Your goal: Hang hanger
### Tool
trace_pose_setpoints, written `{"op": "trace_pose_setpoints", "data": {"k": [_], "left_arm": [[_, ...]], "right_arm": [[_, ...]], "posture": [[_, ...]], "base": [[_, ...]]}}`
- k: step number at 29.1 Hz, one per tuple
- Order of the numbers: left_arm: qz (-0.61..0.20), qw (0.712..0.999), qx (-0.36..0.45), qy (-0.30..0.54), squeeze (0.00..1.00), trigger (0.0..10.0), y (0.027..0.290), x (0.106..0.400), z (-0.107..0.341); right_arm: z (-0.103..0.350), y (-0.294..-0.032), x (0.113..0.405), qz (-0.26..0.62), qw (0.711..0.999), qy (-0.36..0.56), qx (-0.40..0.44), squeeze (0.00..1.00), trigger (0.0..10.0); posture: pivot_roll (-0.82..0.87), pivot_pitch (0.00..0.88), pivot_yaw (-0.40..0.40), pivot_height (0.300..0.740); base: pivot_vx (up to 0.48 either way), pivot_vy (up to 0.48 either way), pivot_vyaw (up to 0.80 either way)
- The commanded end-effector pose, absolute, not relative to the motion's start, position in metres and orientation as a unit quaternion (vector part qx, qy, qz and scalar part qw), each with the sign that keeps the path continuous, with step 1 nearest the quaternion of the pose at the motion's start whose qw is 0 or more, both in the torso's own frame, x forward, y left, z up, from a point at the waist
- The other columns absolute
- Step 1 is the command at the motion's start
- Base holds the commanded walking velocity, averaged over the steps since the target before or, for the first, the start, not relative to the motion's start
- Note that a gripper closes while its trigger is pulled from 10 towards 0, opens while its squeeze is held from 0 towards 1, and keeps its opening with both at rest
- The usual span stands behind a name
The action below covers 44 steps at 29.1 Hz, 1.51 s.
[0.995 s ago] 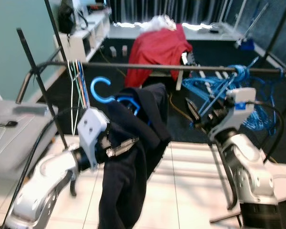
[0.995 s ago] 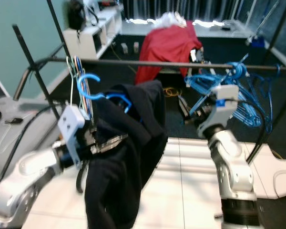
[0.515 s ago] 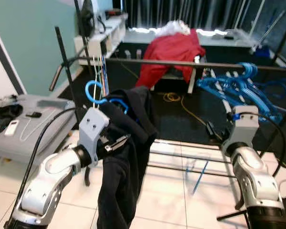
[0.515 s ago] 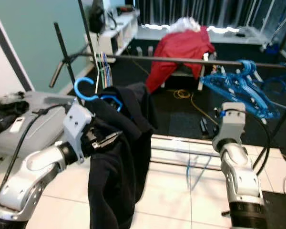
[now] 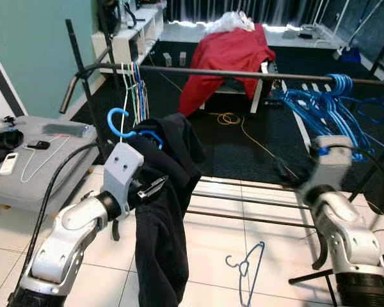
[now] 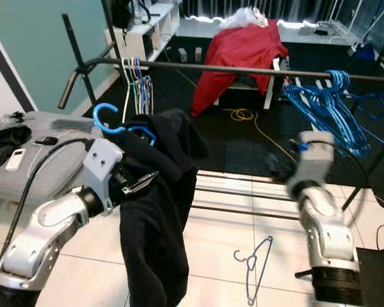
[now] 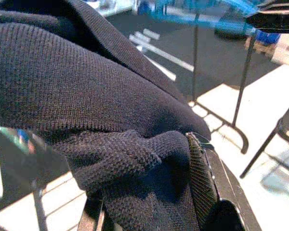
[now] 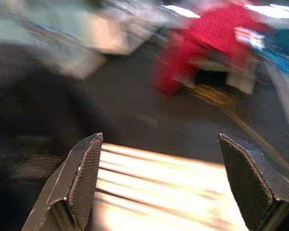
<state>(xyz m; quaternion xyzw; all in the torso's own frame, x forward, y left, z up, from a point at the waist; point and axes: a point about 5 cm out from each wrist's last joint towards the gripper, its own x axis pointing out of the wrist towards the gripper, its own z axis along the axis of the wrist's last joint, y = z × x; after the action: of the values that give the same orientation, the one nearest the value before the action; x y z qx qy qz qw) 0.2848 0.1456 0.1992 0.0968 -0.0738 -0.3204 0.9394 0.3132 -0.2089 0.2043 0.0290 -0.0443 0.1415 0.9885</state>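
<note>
A: Both arms are moving here: the rail (image 5: 243, 72) runs above and beyond the left gripper (image 5: 155, 187), with a bunch of blue hangers (image 5: 320, 105) at its far end.

B: And the black garment (image 5: 166, 217)?

A: Draped on the blue hanger (image 5: 123, 125), whose hook rises just above that gripper. Its fingers (image 7: 202, 178) are clenched on the cloth.

B: So we're in the carrying stage?

A: I'd say so. Next it must lift the hook over the rail.

B: The right gripper (image 8: 159, 187)?

A: Spread wide, holding nothing. One loose hanger (image 5: 246, 268) lies on the floor below it.
</note>
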Motion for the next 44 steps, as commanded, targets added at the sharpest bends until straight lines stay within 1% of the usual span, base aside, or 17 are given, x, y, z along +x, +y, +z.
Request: {"op": "trace_pose_setpoints", "data": {"k": [1, 5, 11, 13, 15, 16, 17, 18, 22, 26, 28, 29, 31, 33, 42, 43, 44], "left_arm": [[-0.327, 0.931, 0.097, -0.133, 0.0, 10.0, 0.152, 0.282, 0.223], [-0.347, 0.918, 0.092, -0.168, 0.0, 10.0, 0.158, 0.279, 0.243], [-0.399, 0.896, 0.087, -0.177, 0.0, 10.0, 0.148, 0.27, 0.25], [-0.441, 0.876, 0.088, -0.174, 0.0, 10.0, 0.138, 0.263, 0.252], [-0.458, 0.867, 0.091, -0.173, 0.0, 10.0, 0.132, 0.26, 0.252], [-0.469, 0.861, 0.092, -0.172, 0.0, 10.0, 0.127, 0.258, 0.252], [-0.469, 0.861, 0.092, -0.172, 0.0, 10.0, 0.127, 0.258, 0.252], [-0.477, 0.857, 0.094, -0.173, 0.0, 10.0, 0.122, 0.258, 0.252], [-0.485, 0.851, 0.093, -0.178, 0.0, 10.0, 0.117, 0.257, 0.253], [-0.485, 0.85, 0.092, -0.185, 0.0, 10.0, 0.114, 0.258, 0.256], [-0.484, 0.85, 0.089, -0.19, 0.0, 10.0, 0.113, 0.257, 0.258], [-0.484, 0.85, 0.089, -0.19, 0.0, 10.0, 0.113, 0.257, 0.258], [-0.486, 0.849, 0.088, -0.19, 0.0, 10.0, 0.113, 0.257, 0.259], [-0.487, 0.847, 0.089, -0.191, 0.0, 10.0, 0.113, 0.256, 0.26], [-0.494, 0.842, 0.085, -0.199, 0.0, 10.0, 0.108, 0.252, 0.264], [-0.494, 0.842, 0.085, -0.2, 0.0, 10.0, 0.107, 0.251, 0.264], [-0.494, 0.842, 0.085, -0.2, 0.0, 10.0, 0.107, 0.251, 0.264]], "right_arm": [[0.222, -0.207, 0.305, 0.219, 0.971, -0.073, 0.057, 0.0, 10.0], [0.238, -0.217, 0.291, 0.302, 0.947, -0.086, 0.072, 0.0, 10.0], [0.245, -0.217, 0.291, 0.301, 0.946, -0.095, 0.067, 0.0, 10.0], [0.252, -0.21, 0.294, 0.296, 0.943, -0.121, 0.092, 0.0, 10.0], [0.259, -0.199, 0.291, 0.326, 0.927, -0.14, 0.119, 0.0, 10.0], [0.267, -0.187, 0.286, 0.368, 0.905, -0.156, 0.145, 0.0, 10.0], [0.267, -0.187, 0.286, 0.368, 0.905, -0.156, 0.145, 0.0, 10.0], [0.273, -0.175, 0.28, 0.41, 0.883, -0.165, 0.158, 0.0, 10.0], [0.277, -0.161, 0.272, 0.467, 0.858, -0.156, 0.149, 0.0, 10.0], [0.268, -0.154, 0.27, 0.481, 0.862, -0.119, 0.106, 0.0, 10.0], [0.253, -0.155, 0.277, 0.448, 0.89, -0.07, 0.04, 0.0, 10.0], [0.253, -0.155, 0.277, 0.448, 0.89, -0.07, 0.04, 0.0, 10.0], [0.247, -0.161, 0.287, 0.399, 0.916, -0.046, 0.01, 0.0, 10.0], [0.245, -0.168, 0.297, 0.347, 0.937, -0.036, 0.0, 0.0, 10.0], [0.243, -0.175, 0.311, 0.275, 0.961, -0.027, 0.015, 0.0, 10.0], [0.244, -0.176, 0.312, 0.267, 0.963, -0.031, 0.018, 0.0, 0.0], [0.244, -0.176, 0.312, 0.267, 0.963, -0.031, 0.018, 0.0, 0.0]], "posture": [[-0.09, 0.009, -0.01, 0.74], [-0.08, 0.007, -0.014, 0.74], [-0.09, 0.008, -0.008, 0.74], [-0.09, 0.008, -0.008, 0.74], [-0.08, 0.009, -0.005, 0.74], [-0.08, 0.009, -0.003, 0.74], [-0.08, 0.009, -0.003, 0.74], [-0.08, 0.009, -0.003, 0.74], [-0.08, 0.006, 0.001, 0.74], [-0.08, 0.005, -0.002, 0.74], [-0.08, 0.005, -0.002, 0.74], [-0.08, 0.005, -0.002, 0.74], [-0.08, 0.008, -0.003, 0.74], [-0.08, 0.008, -0.003, 0.74], [-0.07, 0.003, -0.01, 0.74], [-0.07, 0.003, -0.01, 0.74], [-0.07, 0.003, -0.01, 0.74]], "base": [[0.0, 0.0, 0.0], [0.0, 0.0, 0.0], [0.0, 0.0, 0.0], [0.0, 0.0, 0.0], [0.0, 0.0, 0.0], [0.0, 0.0, 0.0], [0.0, 0.0, 0.0], [0.0, 0.0, 0.0], [0.0, 0.0, 0.0], [0.0, 0.0, 0.0], [0.0, 0.0, 0.0], [0.0, 0.0, 0.0], [0.0, 0.0, 0.0], [0.0, 0.0, 0.0], [0.0, 0.0, 0.0], [0.0, 0.0, 0.0], [0.0, 0.0, 0.0]]}}
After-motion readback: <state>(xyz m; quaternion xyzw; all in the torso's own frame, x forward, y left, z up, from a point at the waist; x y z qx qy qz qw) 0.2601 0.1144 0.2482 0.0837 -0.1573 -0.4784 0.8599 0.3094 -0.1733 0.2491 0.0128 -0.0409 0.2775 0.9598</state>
